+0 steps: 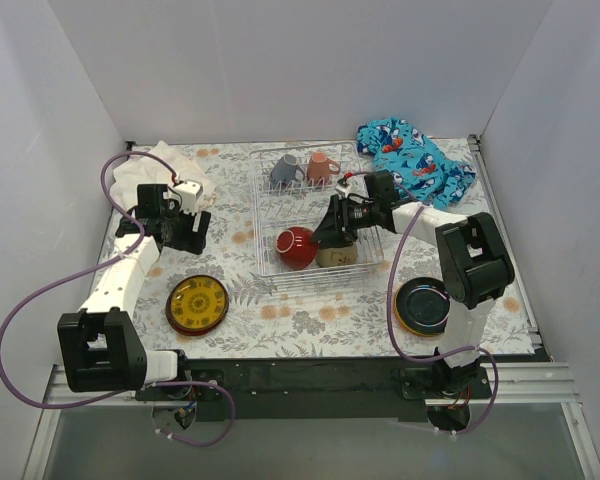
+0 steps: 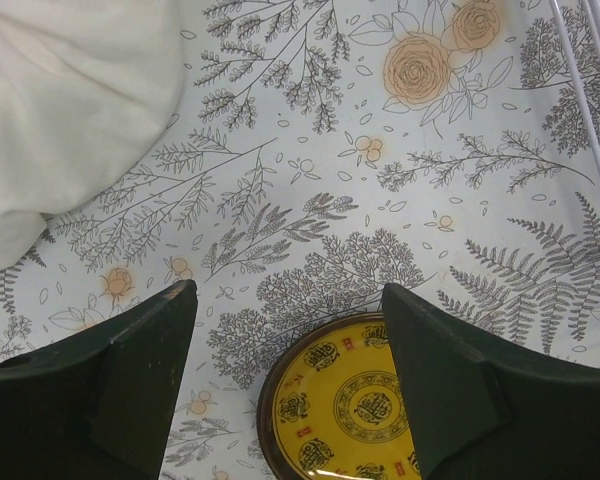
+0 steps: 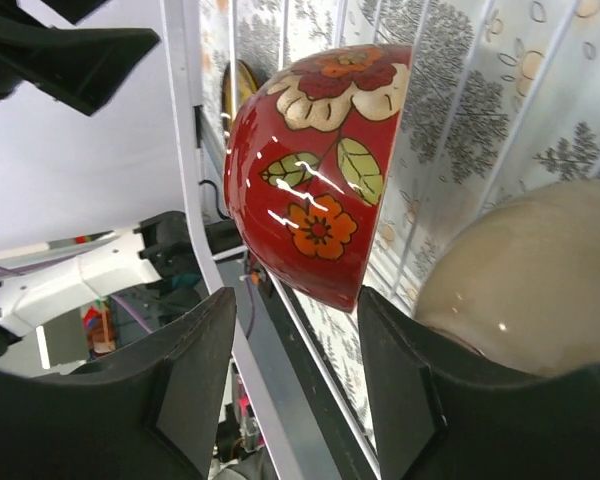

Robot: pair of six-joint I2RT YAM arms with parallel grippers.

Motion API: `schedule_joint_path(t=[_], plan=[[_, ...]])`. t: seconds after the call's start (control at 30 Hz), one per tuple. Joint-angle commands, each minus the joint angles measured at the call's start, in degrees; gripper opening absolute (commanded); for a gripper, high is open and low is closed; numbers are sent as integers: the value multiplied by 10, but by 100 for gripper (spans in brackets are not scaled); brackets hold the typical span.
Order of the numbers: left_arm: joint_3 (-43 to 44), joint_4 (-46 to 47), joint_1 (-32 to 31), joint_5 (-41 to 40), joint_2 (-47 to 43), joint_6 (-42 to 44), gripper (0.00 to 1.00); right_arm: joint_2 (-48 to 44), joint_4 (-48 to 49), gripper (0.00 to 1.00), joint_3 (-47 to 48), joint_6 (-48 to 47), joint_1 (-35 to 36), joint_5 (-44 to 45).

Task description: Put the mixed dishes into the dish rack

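The red floral bowl (image 3: 315,170) rests tipped on its side in the dish rack (image 1: 310,205), just ahead of the right jaws. They are spread with nothing between them, and the beige bowl (image 3: 525,270) sits just off to one side. Both look glazed: hard, slick and easy to chip, so best pinched across the rim. The yellow plate (image 2: 340,410) lies flat on the counter (image 2: 310,200), below the spread, empty left jaws.

The yellow plate (image 2: 350,410) runs off the bottom edge, what looks like a beige bowl (image 3: 530,270) off the right.
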Motion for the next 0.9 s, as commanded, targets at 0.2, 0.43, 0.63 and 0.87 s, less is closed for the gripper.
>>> schedule_joint_path(t=[0.2, 0.43, 0.63, 0.87], plan=[[-22, 35, 3, 30, -23, -14, 74, -33, -308, 57, 178, -231, -20, 119], [-33, 45, 3, 40, -37, -25, 74, -19, -306, 55, 210, -285, -6, 135], [-23, 40, 3, 36, -39, -25, 74, 32, -276, 36, 275, -339, 29, 167], [-21, 24, 3, 26, -48, -30, 74, 104, -263, 19, 337, -351, 47, 204]])
